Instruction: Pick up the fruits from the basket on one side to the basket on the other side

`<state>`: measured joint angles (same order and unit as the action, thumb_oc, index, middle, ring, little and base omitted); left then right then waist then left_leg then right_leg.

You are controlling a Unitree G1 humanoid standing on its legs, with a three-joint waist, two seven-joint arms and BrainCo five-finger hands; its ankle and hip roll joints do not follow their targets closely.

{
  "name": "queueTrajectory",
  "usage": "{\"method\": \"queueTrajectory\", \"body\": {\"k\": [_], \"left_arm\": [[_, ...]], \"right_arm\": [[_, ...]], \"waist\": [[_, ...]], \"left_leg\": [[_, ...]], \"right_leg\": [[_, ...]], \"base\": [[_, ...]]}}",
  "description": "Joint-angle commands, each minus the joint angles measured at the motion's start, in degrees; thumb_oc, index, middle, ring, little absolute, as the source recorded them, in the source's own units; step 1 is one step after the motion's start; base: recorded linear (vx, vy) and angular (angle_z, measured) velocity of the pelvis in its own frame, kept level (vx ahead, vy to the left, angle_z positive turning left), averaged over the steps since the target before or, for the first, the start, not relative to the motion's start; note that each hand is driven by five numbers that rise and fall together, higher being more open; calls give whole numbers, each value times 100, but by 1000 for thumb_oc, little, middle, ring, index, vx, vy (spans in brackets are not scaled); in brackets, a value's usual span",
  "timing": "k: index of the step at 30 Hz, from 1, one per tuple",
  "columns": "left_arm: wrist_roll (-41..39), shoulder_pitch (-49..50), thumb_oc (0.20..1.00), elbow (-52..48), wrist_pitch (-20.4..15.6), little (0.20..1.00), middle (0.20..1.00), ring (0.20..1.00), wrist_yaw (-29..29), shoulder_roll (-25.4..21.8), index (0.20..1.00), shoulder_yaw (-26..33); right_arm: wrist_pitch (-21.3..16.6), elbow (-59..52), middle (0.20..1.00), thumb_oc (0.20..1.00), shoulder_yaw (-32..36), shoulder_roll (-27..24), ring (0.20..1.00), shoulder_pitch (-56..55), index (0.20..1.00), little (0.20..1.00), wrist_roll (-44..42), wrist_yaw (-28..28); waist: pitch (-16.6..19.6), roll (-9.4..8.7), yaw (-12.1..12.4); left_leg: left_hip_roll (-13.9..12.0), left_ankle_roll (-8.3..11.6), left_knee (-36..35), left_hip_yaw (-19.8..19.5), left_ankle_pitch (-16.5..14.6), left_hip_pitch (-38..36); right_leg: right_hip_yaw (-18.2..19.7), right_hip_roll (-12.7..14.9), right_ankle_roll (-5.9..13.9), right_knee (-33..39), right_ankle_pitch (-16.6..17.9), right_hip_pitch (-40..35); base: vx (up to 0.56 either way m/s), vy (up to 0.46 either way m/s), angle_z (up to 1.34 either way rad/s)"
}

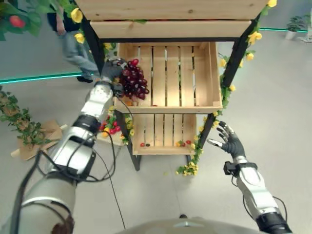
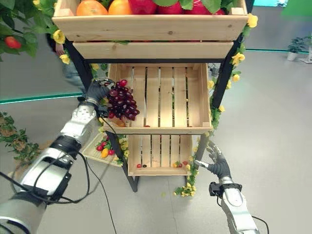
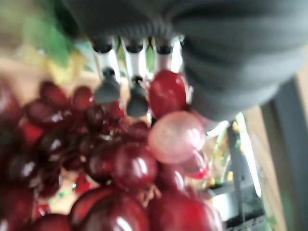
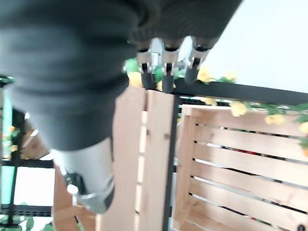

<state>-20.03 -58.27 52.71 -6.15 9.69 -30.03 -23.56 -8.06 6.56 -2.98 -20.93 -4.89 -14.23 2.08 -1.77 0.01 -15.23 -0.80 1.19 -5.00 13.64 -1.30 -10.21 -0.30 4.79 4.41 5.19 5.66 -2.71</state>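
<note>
A bunch of dark red grapes [image 1: 135, 80] hangs at the left end of the middle wooden crate [image 1: 168, 80], over its left rim. My left hand [image 1: 112, 71] is shut on the top of the bunch; its wrist view has the fingers [image 3: 109, 89] curled into the grapes [image 3: 125, 163]. The crate also holds an orange fruit and a small red one near its front edge. My right hand [image 1: 229, 140] hovers open, fingers spread, low at the right beside the stand's right post [image 1: 206, 127].
The top crate [image 2: 151, 27] holds oranges and red fruit. A lower crate [image 1: 161, 139] has a few small fruits. More fruit lies in a flat crate [image 2: 100, 146] on the floor at the left. A person [image 1: 73, 39] stands behind the stand.
</note>
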Motion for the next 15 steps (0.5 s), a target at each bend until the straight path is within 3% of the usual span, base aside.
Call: {"method": "queueTrajectory", "body": {"k": [1,5,6,15], "left_arm": [[948,-1101,200,779,-9,200,200,200,360,-571,200,109],[1443,-1221,200,928,46,200,200,200,413,-720,200,-24],[1932,-1293,200,996,97,200,200,200,466,-860,200,-167],[2322,-1403,200,982,75,200,200,200,563,-961,200,-264]], "right_arm": [[-346,-405,1000,1000,260,-374,1000,136,1000,1000,-224,-107],[-389,-618,1000,1000,327,-414,1000,-11,1000,1000,-265,-166],[-414,-745,1000,1000,371,-455,1000,-127,1000,1000,-243,-229],[-482,-1163,1000,1000,358,-637,1000,-362,1000,1000,-194,-450]], "waist": [[97,115,16],[54,120,11],[28,116,0],[-97,64,-50]], "left_leg": [[-149,87,628,3,-355,354],[-146,83,640,38,-370,372],[-145,80,670,56,-385,394],[-148,74,736,104,-416,542]], "right_leg": [[-214,47,487,-542,-892,-157],[-184,48,499,-554,-885,-112],[-168,52,503,-558,-884,-90],[-72,39,516,-561,-871,70]], "base": [[26,24,-13],[38,18,-18],[50,22,-16],[36,18,-7]]}}
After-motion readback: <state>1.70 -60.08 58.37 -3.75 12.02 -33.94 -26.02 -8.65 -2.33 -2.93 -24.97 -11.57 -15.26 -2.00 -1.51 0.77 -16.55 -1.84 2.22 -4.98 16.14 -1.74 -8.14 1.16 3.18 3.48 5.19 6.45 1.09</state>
